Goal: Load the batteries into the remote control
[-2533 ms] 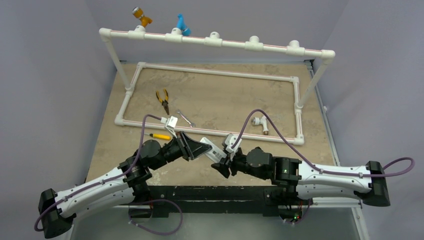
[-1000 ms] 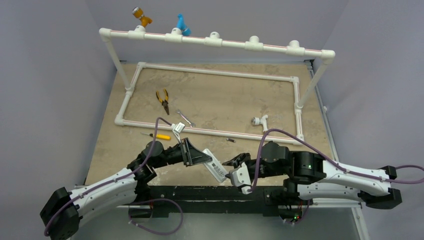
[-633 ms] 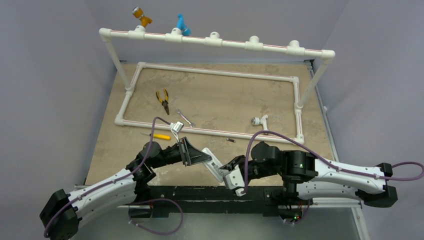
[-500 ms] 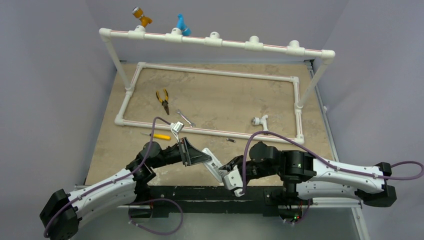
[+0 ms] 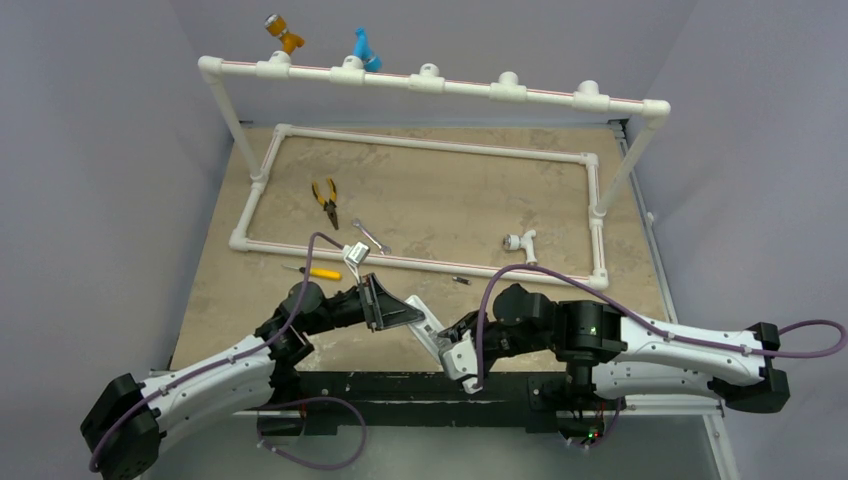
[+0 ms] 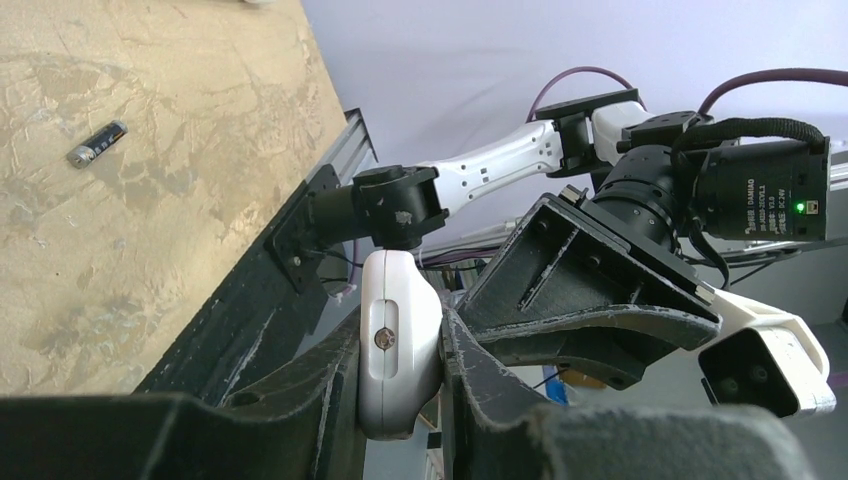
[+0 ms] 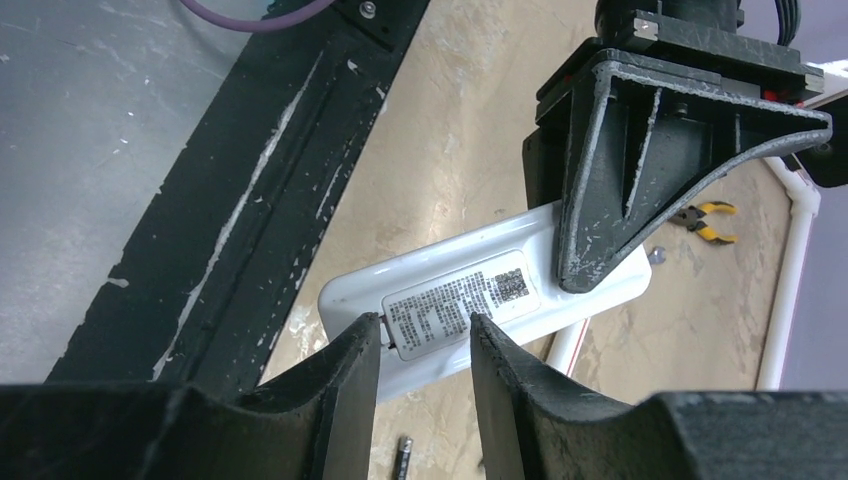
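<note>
The white remote control (image 5: 432, 337) is held off the table, its labelled back (image 7: 462, 298) facing the right wrist camera. My left gripper (image 5: 408, 318) is shut on its far end (image 6: 398, 335), one finger (image 7: 640, 170) across that end. My right gripper (image 5: 455, 345) is open at the remote's near end. Its fingertips (image 7: 365, 335) stand apart on either side of the labelled panel, close to its surface. One dark battery (image 5: 461, 281) lies on the table; it also shows in the left wrist view (image 6: 97, 143) and right wrist view (image 7: 403, 455). The second battery is out of view.
A white pipe frame (image 5: 420, 262) lies on the table behind the arms, with a raised rail (image 5: 430, 82) at the back. Inside it lie yellow pliers (image 5: 324, 200), a silver wrench (image 5: 370, 236) and a white fitting (image 5: 520, 243). A yellow-handled screwdriver (image 5: 318, 272) lies near the left arm.
My right gripper has moved left and closed in on the remote's near end. My left gripper keeps hold of the remote, almost still.
</note>
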